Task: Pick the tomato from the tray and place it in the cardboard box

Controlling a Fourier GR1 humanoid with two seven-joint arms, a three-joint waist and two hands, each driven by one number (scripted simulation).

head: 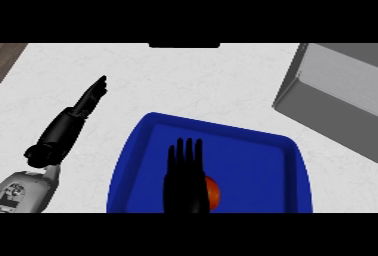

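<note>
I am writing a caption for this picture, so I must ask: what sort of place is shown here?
Probably a kitchen counter or similar worktop. A white speckled countertop carries a blue rectangular tray holding a red-orange round tomato, and a grey box stands to the right.

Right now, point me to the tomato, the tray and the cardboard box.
tomato (213,192): head view, on its orange-red side showing right of the right hand.
tray (255,160): head view, on its bare blue floor.
cardboard box (328,107): head view, on its grey side wall.
</note>
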